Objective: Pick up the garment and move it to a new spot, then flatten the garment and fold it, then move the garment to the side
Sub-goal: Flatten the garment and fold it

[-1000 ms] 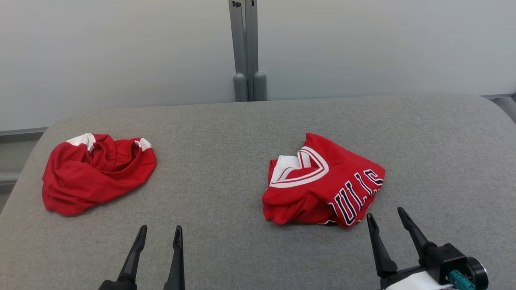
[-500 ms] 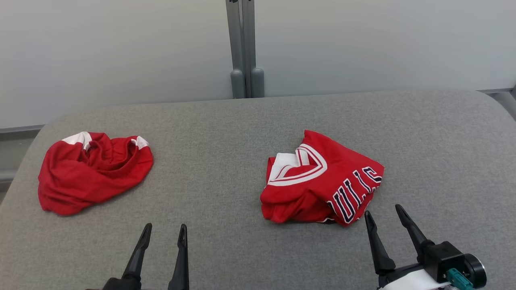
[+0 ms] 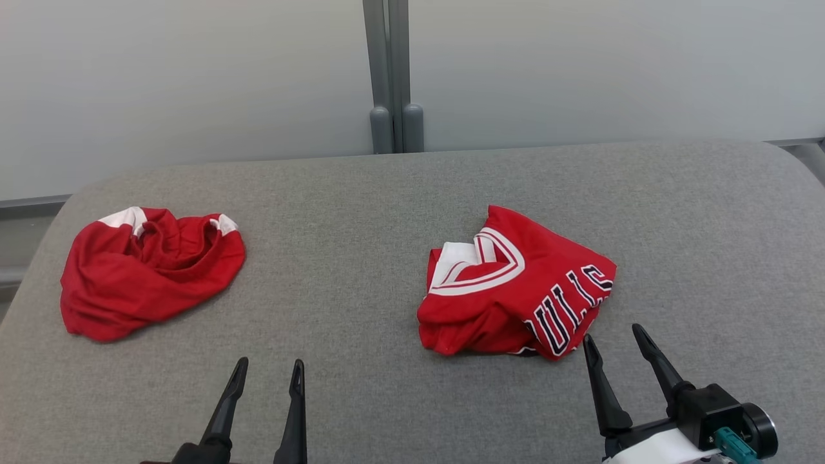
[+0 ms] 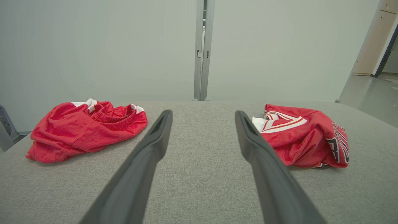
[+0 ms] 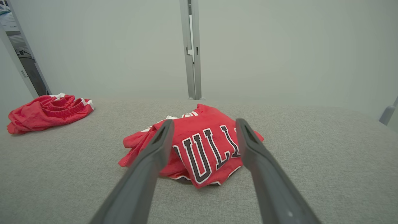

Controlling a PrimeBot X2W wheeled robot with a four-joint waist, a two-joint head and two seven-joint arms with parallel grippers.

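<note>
Two crumpled red garments lie on the grey fabric-covered table (image 3: 361, 212). A jersey (image 3: 515, 283) (image 4: 304, 137) (image 5: 202, 149) with white trim and dark lettering is bunched right of centre. Red shorts (image 3: 148, 270) (image 4: 87, 127) (image 5: 46, 112) with white patches lie at the far left. My right gripper (image 3: 612, 334) (image 5: 204, 122) is open, its tips just short of the jersey's near right corner, not touching it. My left gripper (image 3: 269, 364) (image 4: 203, 113) is open over bare table, between the two garments and nearer to me.
A pale wall runs behind the table, with a grey vertical post (image 3: 390, 77) at its middle. The table's corners are rounded, and its left edge (image 3: 26, 277) falls away close to the shorts. Bare grey surface lies between the garments and to the jersey's right.
The head view has shifted a little. My left gripper has crept slightly to the right. Both garments lie as before and both grippers stay open.
</note>
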